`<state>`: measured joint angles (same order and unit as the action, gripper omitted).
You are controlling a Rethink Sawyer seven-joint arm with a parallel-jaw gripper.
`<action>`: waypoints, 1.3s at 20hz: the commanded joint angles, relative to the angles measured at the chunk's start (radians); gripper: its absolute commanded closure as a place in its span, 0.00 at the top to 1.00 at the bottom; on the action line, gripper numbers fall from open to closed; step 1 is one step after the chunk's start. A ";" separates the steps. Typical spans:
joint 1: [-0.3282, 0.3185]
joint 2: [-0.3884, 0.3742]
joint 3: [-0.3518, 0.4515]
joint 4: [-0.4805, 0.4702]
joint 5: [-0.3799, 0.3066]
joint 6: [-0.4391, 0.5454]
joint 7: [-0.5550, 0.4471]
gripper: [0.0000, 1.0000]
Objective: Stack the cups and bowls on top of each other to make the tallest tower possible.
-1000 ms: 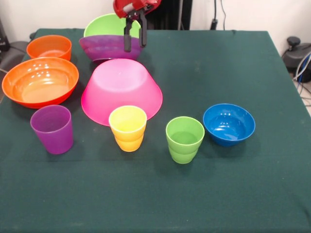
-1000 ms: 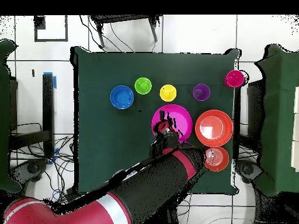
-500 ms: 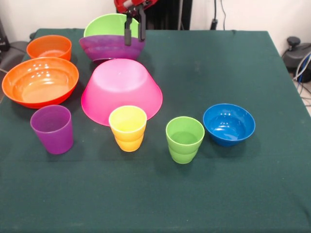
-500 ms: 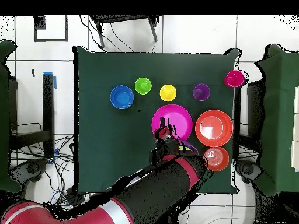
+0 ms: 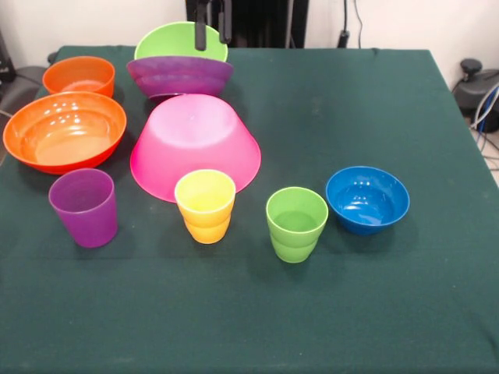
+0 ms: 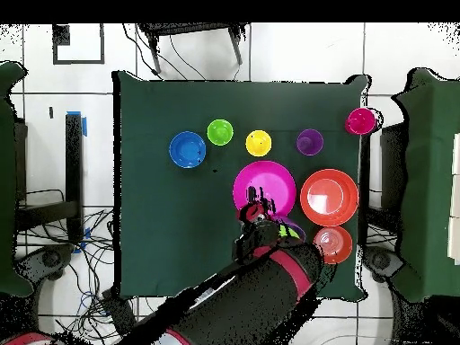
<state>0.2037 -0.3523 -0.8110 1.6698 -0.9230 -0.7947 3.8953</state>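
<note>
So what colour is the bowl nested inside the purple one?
Lime green, sitting in the purple bowl; clearest in the front view.

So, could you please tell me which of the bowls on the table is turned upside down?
The big pink bowl in the middle: its flat base faces up and its rim sits on the cloth. The orange, blue, purple and lime green bowls all stand open side up.

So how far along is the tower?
Barely started. Done: lime green bowl nested in purple bowl. In hand: nothing; the gripper hangs above them, jaws apart. Left: inverted pink bowl, large orange bowl, blue bowl, yellow cup and others stand separately.
</note>
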 commanded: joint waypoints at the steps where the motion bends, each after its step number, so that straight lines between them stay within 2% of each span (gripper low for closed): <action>1: -0.047 0.000 0.205 0.046 -0.012 0.113 0.049 1.00; 7: -0.123 0.068 0.230 0.056 0.058 0.033 -0.081 1.00; 13: -0.153 0.118 0.239 0.078 0.147 -0.021 -0.173 1.00; 19: -0.154 0.153 0.239 0.079 0.189 -0.046 -0.203 1.00; 26: -0.139 0.142 0.228 0.083 0.172 -0.037 -0.180 1.00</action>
<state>0.0531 -0.2524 -0.7252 1.7222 -0.7932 -0.8262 3.8953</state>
